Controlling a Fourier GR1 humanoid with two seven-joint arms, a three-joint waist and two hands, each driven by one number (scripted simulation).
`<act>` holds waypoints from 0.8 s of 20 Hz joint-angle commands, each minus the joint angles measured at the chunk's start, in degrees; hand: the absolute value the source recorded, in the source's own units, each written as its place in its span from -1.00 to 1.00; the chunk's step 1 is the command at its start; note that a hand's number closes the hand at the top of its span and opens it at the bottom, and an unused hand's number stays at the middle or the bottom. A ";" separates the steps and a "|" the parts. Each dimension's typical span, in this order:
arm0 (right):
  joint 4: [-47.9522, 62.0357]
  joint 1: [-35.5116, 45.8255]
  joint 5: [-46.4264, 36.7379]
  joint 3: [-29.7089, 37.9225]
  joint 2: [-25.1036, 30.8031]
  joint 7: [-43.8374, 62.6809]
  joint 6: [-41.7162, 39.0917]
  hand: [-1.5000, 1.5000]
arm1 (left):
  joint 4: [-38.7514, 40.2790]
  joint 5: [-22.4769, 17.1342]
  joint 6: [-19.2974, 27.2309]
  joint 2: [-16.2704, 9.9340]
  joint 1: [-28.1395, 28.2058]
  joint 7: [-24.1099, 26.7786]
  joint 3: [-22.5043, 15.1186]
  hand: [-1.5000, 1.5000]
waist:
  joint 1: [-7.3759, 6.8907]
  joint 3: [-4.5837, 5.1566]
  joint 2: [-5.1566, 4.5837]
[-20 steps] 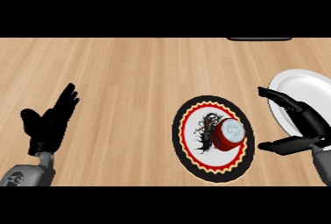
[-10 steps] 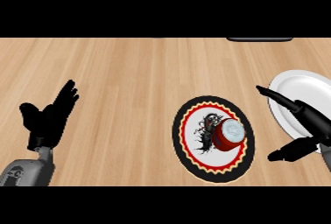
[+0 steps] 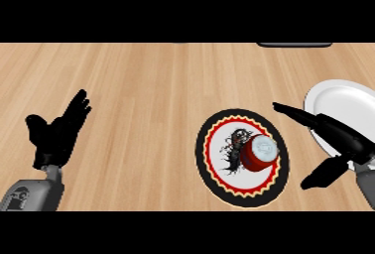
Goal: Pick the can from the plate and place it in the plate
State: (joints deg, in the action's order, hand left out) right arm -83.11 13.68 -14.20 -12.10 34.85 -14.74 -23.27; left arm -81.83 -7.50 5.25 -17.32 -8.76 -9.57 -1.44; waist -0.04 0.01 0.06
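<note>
2 plates on the wooden counter [image 3: 147, 74]: red can [image 3: 258, 153] sits on the patterned black-rimmed plate [image 3: 219, 186], right of centre. White plate [image 3: 344, 99] at right edge. Right hand [image 3: 341, 141] released, fingers spread, beside the can, not touching. Left hand [image 3: 57, 131] resting open, far left.

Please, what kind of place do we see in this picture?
Probably a kitchen counter or dining table: a wooden top carries a patterned plate with a red can on it, and a plain white plate lies at the right. Nothing else shows the room.
</note>
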 commanded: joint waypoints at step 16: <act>4.23 9.28 -16.55 -1.09 -9.80 11.19 -9.57 -1.00 | 0.04 2.64 -2.56 3.19 -2.37 -2.63 2.64 0.00 | -0.20 -0.02 -0.07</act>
State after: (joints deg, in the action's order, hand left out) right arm -81.86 19.12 -29.11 -15.05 27.13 -4.51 -30.40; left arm -80.13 -5.18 2.98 -14.69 -9.67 -9.21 1.00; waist -0.16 0.00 0.00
